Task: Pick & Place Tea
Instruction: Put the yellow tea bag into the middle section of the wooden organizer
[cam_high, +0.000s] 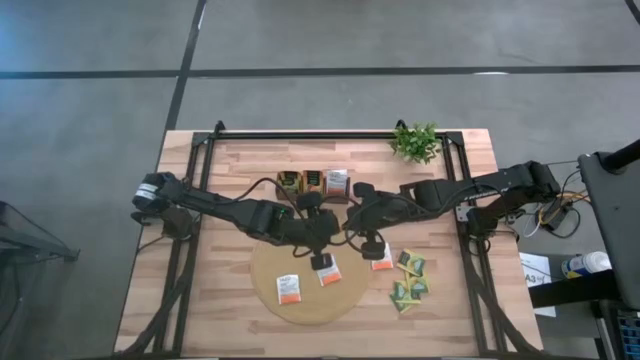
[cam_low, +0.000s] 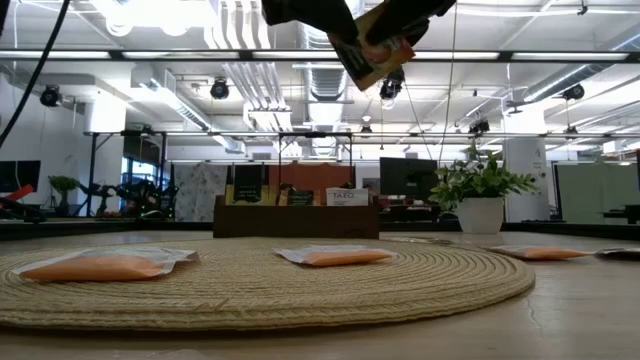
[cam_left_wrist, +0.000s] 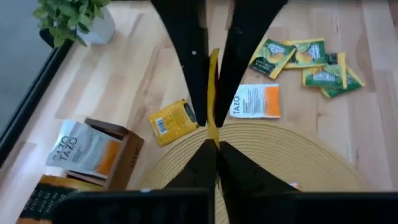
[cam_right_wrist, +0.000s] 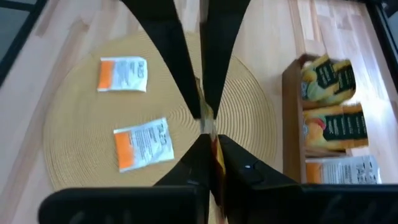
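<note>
A yellow tea sachet (cam_low: 375, 50) hangs in the air over the round tan mat (cam_high: 262, 275), and both grippers are shut on it. My left gripper (cam_high: 335, 228) comes in from the table's left and my right gripper (cam_high: 350, 225) from its right; they meet above the mat's far edge. Both wrist views show the sachet edge-on (cam_left_wrist: 213, 87). Two white-and-orange sachets (cam_high: 289, 289) (cam_high: 328, 272) lie flat on the mat. A third (cam_high: 382, 258) lies by its right rim. Another yellow sachet (cam_left_wrist: 174, 121) lies at the mat's far rim. My left gripper pinches the yellow sachet's end nearest it (cam_left_wrist: 214, 134) between its two fingers, slanting down from the table's left. The sachet is lifted clear of the mat, tilted. My right gripper pinches the sachet's opposite end (cam_right_wrist: 204, 118) between its two fingers, slanting down from the table's right, facing the left fingers (cam_right_wrist: 168, 50).
A dark brown tray (cam_high: 315, 184) holding sachets stands beyond the mat. Several green sachets (cam_high: 410, 285) lie in a loose pile on the wood to the mat's right. A small green plant (cam_high: 416, 142) stands at the far right corner.
</note>
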